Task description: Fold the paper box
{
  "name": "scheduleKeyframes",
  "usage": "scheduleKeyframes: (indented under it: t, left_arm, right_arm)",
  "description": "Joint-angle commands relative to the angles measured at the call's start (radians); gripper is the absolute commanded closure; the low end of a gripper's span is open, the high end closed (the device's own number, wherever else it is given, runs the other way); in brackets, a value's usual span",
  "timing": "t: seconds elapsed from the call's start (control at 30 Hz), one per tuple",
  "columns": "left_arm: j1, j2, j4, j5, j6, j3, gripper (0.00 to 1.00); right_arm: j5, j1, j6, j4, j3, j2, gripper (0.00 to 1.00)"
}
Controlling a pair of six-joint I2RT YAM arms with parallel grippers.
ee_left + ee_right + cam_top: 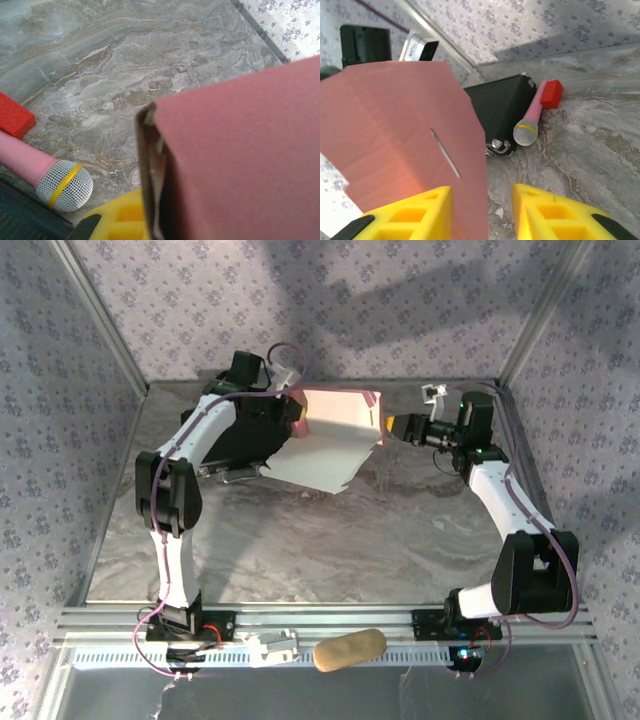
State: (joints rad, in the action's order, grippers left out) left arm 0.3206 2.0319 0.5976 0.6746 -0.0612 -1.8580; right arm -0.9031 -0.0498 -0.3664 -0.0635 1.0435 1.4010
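The pink paper box is held up off the table at the back centre, with its paler inside facing the top camera. My left gripper is shut on its left edge. In the left wrist view the pink card rises from beside one yellow finger, and a folded edge shows end-on. My right gripper is at the box's right edge and stands open. In the right wrist view the pink sheet, with a slit in it, reaches into the gap between the yellow fingers.
A larger black box lies on the marble table under my left arm. Against it rest a pink microphone and a red block. A tan oblong object sits on the front rail.
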Motion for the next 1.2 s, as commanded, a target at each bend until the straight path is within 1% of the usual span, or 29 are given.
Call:
scheduleKeyframes:
  t: [0.0,0.23,0.37,0.6,0.77,0.87,1.0,1.17]
  left_arm:
    - [-0.005,0.028,-0.020,0.057,-0.022,-0.003,1.00]
    - [-0.006,0.031,-0.017,0.057,-0.022,-0.001,1.00]
    - [-0.006,0.028,-0.016,0.049,-0.011,-0.001,1.00]
    - [-0.002,0.021,-0.015,0.039,-0.010,0.006,1.00]
    - [0.001,0.021,-0.012,0.044,-0.012,0.005,1.00]
    - [0.002,0.020,-0.009,0.042,-0.013,0.005,1.00]
    - [0.003,0.018,-0.007,0.045,-0.019,0.005,1.00]
    - [0.004,0.021,-0.005,0.046,-0.020,0.005,1.00]
  right_arm:
    - [0.019,-0.033,0.114,0.112,0.057,0.010,0.64]
    - [0.034,-0.053,0.130,0.122,0.054,-0.005,0.64]
    - [0.076,-0.075,0.163,0.168,0.067,-0.013,0.64]
    - [0.084,-0.078,0.172,0.167,0.044,-0.082,0.62]
    - [0.086,-0.083,0.194,0.195,0.058,-0.082,0.61]
    - [0.121,-0.077,0.206,0.203,0.060,-0.077,0.61]
    - [0.092,-0.067,0.197,0.186,0.074,-0.059,0.59]
    - [0.086,-0.083,0.236,0.231,0.134,-0.009,0.60]
